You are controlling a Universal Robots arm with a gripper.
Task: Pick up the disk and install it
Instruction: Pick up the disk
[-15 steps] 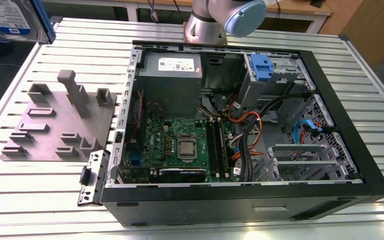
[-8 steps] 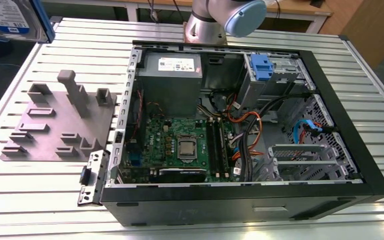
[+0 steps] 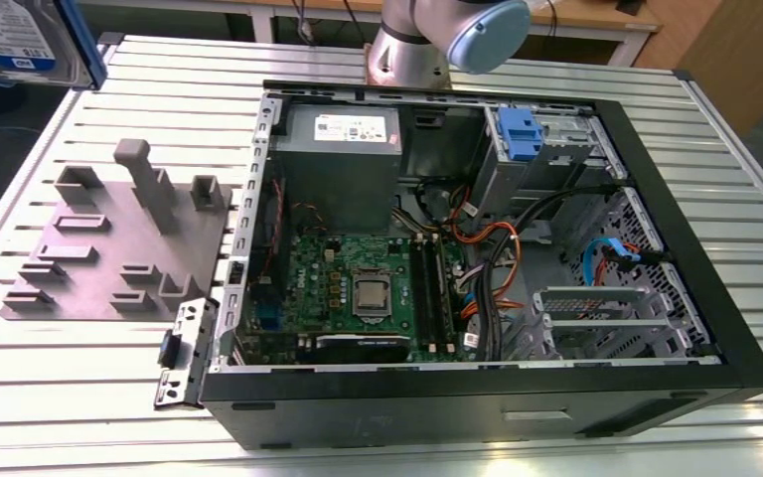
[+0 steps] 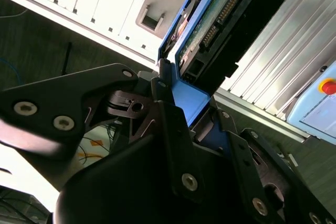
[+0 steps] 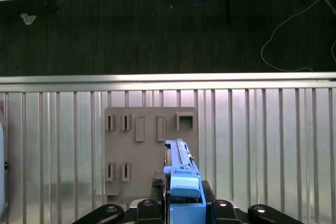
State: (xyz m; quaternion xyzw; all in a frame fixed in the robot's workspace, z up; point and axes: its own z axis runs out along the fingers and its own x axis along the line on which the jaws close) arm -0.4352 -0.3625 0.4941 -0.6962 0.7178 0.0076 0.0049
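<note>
The disk (image 3: 17, 40) hangs in the air at the far upper corner of the exterior view's left, off the table's edge, its white-and-blue label and blue carrier frame showing. In the second wrist view the disk (image 4: 220, 14) shows its green circuit board and connector, and my gripper (image 4: 191, 103) is shut on the blue carrier at its end. In the first wrist view the disk (image 5: 181, 169) stands edge-on between the black fingers (image 5: 148, 209) of my gripper (image 5: 184, 208), above the grey holder plate (image 5: 136, 150).
An open black computer case (image 3: 739, 328) lies on the slatted aluminium table (image 3: 76, 397), with a grey power supply (image 3: 339, 149), a motherboard (image 3: 355, 288) and a blue latch (image 3: 521, 134) at the drive bay. The grey holder plate (image 3: 116, 238) lies beside the case. The arm's base (image 3: 421, 40) stands behind it.
</note>
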